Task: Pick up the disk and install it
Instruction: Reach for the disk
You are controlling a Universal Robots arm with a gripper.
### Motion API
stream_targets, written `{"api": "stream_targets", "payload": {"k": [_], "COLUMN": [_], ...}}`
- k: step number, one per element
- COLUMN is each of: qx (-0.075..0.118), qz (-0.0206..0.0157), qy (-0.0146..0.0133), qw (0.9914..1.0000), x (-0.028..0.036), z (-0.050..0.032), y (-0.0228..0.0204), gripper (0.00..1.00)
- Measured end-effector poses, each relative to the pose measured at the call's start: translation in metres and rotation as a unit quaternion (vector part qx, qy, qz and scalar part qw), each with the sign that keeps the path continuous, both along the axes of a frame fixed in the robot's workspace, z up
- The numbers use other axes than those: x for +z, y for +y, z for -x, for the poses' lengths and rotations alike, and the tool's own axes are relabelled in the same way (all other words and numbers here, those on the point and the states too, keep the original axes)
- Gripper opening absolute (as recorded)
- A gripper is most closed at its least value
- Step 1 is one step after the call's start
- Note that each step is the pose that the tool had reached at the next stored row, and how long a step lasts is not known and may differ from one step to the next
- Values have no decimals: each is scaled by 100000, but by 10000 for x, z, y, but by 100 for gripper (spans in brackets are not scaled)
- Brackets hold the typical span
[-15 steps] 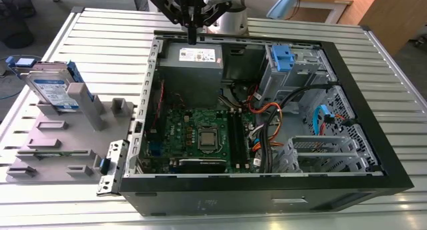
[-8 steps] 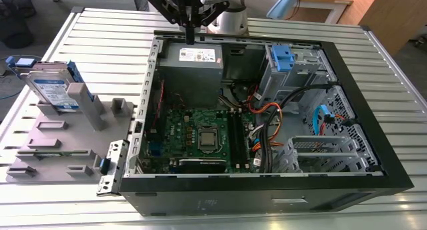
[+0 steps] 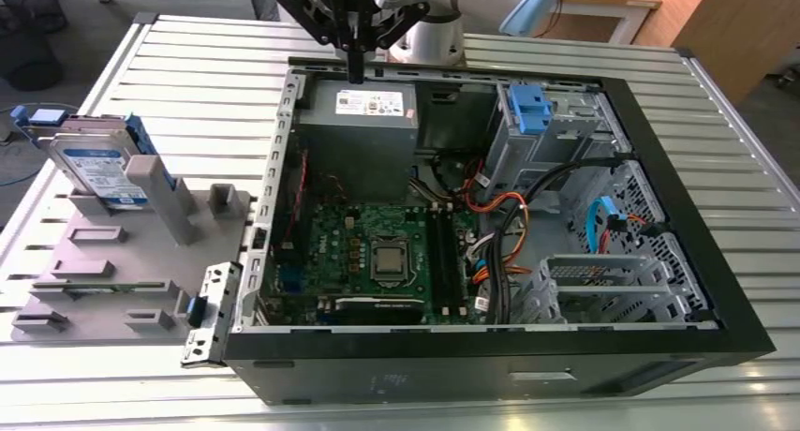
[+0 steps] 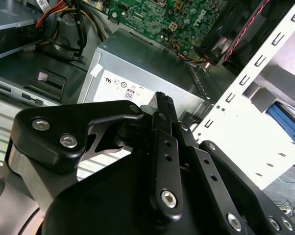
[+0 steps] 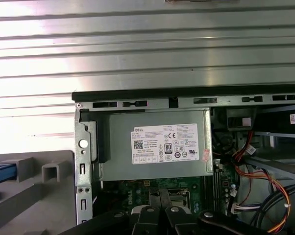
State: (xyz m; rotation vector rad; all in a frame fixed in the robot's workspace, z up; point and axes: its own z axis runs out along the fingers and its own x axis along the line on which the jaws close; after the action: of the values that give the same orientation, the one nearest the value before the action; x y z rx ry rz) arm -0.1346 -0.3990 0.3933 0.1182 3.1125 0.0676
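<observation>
**Overhead, the claw (image 3: pixel 356 72) hangs closed and empty above the power supply (image 3: pixel 360 136)**

Its black fingers meet in a single tip with nothing between them. In the exterior view that tip hangs over the far rim of the open computer case (image 3: pixel 681 225), just at the far edge of the grey power supply. In the second wrist view the claw (image 4: pixel 162 100) has the same box directly beyond its tip.

A white sticker (image 3: pixel 373 101) lies on the box right under the claw. In the first wrist view the sticker (image 5: pixel 164 143) carries black print, a small square code and a row of round approval marks.

The disk (image 3: pixel 107 173) is well apart from the claw, off toward the exterior view's left and outside the case. It stands upright in a grey holder (image 3: pixel 138 262) on the slatted metal desk (image 3: pixel 187 70). It shows a white-and-blue label, and a blue bracket (image 3: pixel 138 136) runs along its edge. Nothing touches it.

Beyond the power supply from the claw, deeper in the case, lies the green motherboard (image 3: pixel 375 253). A metal drive cage with a blue clip (image 3: pixel 530 108) stands to the claw's side, toward the exterior view's right.
</observation>
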Motion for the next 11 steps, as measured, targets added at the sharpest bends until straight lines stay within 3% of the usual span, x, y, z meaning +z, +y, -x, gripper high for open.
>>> {"api": "stream_targets", "payload": {"k": [11], "qx": [4], "qz": [-1], "qy": [-4], "qw": [100000], "x": [-3], "z": [135], "y": [0], "gripper": [11]}}
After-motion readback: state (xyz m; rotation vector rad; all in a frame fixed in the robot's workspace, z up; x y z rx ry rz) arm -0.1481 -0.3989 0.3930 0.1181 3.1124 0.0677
